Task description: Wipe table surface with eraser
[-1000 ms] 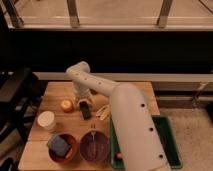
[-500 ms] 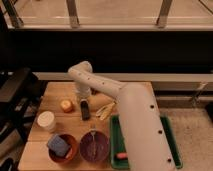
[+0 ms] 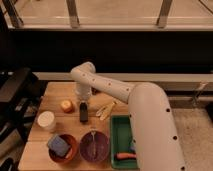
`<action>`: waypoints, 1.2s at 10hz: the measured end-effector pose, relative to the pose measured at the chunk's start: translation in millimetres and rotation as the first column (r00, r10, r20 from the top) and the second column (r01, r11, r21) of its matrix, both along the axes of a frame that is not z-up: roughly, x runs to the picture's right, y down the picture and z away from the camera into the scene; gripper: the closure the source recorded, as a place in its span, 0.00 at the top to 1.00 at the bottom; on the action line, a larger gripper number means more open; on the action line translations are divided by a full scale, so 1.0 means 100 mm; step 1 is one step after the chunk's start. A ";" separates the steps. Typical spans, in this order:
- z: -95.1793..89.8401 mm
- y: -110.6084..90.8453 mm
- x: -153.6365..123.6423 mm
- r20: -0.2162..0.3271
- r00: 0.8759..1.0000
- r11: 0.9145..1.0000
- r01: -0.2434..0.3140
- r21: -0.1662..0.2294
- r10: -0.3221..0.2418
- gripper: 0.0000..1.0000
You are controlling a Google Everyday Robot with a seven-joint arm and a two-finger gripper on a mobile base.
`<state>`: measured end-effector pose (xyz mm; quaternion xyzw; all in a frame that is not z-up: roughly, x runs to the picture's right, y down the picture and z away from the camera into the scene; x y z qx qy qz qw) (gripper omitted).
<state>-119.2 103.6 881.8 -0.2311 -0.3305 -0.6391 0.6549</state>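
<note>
The pincer (image 3: 83,103) is closed on the eraser (image 3: 83,115), which lies on the table (image 3: 54,92) just at 3 o'clock from the orange ball (image 3: 66,105), so the grasp seems done and the wiping not yet begun.

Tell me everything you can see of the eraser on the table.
The eraser is a small, nearly black oblong block with a dull look. It lies flat on the wooden table surface, lengthwise away from the camera, beside an orange round object. The gripper, shut, seems to hold its far end from above.
</note>
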 end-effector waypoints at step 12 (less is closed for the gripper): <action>0.35 -0.60 0.10 0.084 0.994 0.992 -0.074 0.098 0.066 0.00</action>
